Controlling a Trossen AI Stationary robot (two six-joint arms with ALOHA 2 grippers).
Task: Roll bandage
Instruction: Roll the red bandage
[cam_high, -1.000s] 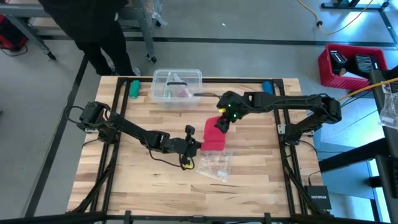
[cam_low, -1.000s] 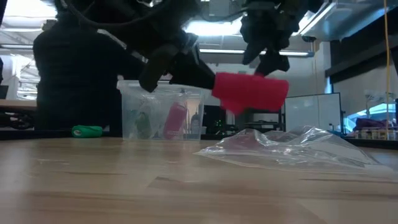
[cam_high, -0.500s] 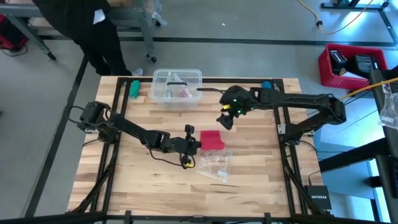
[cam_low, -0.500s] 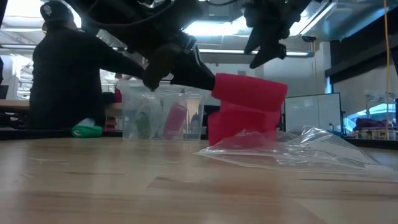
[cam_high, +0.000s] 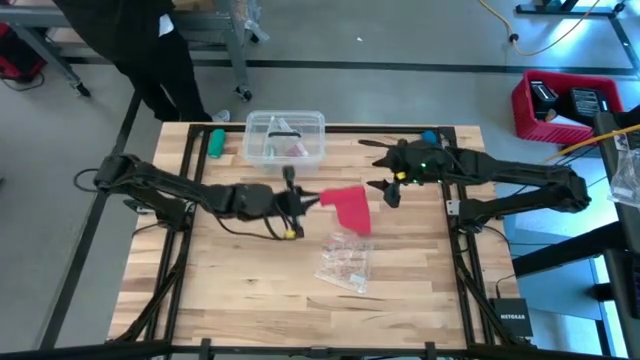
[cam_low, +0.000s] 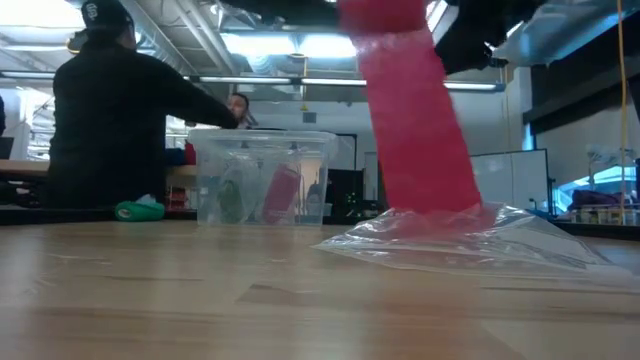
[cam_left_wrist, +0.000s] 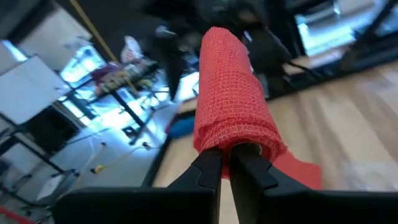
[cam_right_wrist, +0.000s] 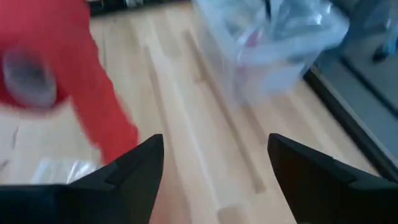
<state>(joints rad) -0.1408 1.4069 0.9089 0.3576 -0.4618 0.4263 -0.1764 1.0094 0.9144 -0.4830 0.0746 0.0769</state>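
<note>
I am pinching the soft red-pink fabric bandage (cam_left_wrist: 233, 102) in my left gripper (cam_left_wrist: 227, 165), right gripper (cam_right_wrist: 214, 177) spread nearby, probably needing steady tension.

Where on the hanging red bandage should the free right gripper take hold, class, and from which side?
Grip the loose strip of the bandage below the left gripper, which is shut on its top. The strip hangs flat toward the plastic wrapper, so the open right gripper could probably come level from its own side and pinch across the thin faces.
</note>
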